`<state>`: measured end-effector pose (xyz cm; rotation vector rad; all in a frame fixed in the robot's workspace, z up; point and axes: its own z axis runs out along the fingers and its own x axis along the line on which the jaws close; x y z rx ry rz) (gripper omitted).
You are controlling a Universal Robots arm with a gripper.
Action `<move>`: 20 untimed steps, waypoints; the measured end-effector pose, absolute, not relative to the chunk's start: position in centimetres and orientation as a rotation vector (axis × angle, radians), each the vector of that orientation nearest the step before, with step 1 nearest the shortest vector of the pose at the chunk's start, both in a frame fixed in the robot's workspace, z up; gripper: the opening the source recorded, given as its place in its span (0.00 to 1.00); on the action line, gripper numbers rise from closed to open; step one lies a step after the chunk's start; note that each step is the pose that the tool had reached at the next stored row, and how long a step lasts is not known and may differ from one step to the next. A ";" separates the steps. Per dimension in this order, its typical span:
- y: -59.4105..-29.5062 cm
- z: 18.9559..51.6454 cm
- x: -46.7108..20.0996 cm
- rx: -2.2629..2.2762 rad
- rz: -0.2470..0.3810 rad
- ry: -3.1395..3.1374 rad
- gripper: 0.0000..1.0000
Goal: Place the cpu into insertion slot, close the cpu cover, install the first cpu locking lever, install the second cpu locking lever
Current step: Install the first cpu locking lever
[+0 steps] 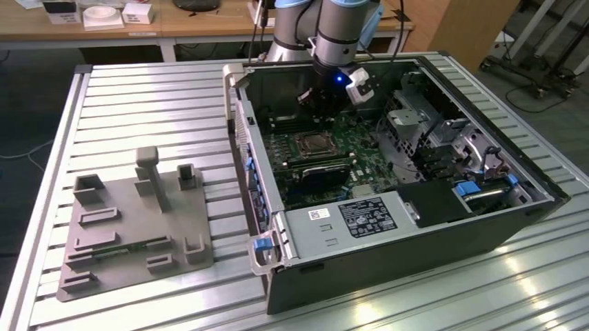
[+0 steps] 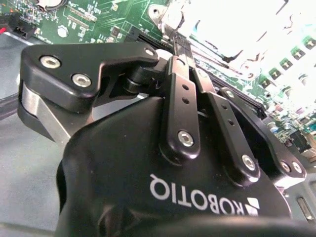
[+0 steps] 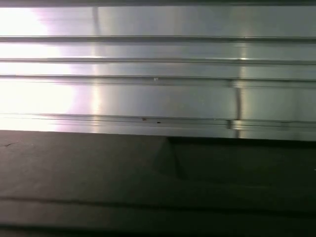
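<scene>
One arm reaches into the open computer case (image 1: 396, 227) in the exterior view, with the gripper (image 1: 313, 103) hanging above the green motherboard (image 1: 354, 148) near the rear wall of the case. The insertion slot (image 1: 311, 145) lies just below the gripper, toward the exterior view's left of the board, and shows a silvery rim around a grey centre; whether the cpu is already seated there cannot be told. A grey fixture block (image 1: 134, 231) rests on the ribbed metal counter (image 1: 147, 89), well apart from the case. In the second wrist view, the gripper (image 2: 190, 42) is seen from behind its black body, its linkage bars drawn close together, so the jaws stand narrow; they hold nothing, though their tips run into glare over the board. In the first wrist view, ribbed metal (image 3: 158, 79) and a dark panel (image 3: 158, 187) appear. Judged risk: a tilted or offset descent could scrape the slot contacts or catch the slot's rim, since the working area is washed out by glare.
</scene>
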<state>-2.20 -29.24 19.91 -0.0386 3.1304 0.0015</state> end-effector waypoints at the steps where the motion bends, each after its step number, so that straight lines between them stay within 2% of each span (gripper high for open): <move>1: -29.2 19.9 -2.2 -0.038 0.001 3.131 0.10; 20: -29.2 20.0 -2.3 -0.038 0.011 3.142 0.10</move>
